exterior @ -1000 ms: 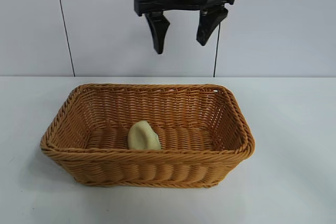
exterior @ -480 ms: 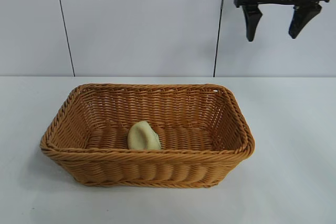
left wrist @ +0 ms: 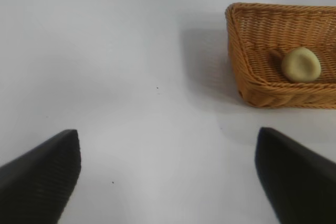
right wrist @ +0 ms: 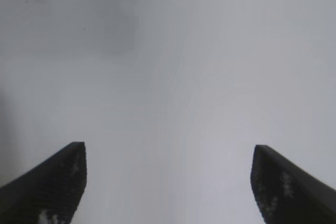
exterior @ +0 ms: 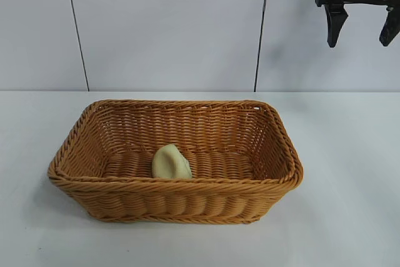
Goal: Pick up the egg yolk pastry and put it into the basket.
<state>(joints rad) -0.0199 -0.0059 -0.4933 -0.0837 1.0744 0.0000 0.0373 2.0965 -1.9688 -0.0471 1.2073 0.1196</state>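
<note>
I see the white bench (exterior: 350, 173) carrying the basket (exterior: 275, 132) near its middle. My right gripper (exterior: 364, 26) hangs high off the basket's right end, fingers spread, nothing between them. My left gripper (left wrist: 168, 174) sits over bare bench well apart from the basket, also spread and empty. The egg yolk pastry (exterior: 170, 162) lies on the basket floor against the near wall.

Right pincer (right wrist: 168, 182) over bare tabletop (right wrist: 173, 66).
Two dark fingers (right wrist: 50, 184) spread wide apart, nothing held between them; pale speckles on both tips. Plain light grey surface beneath, faintly shadowed in one patch, with a couple of tiny dark specks.
</note>
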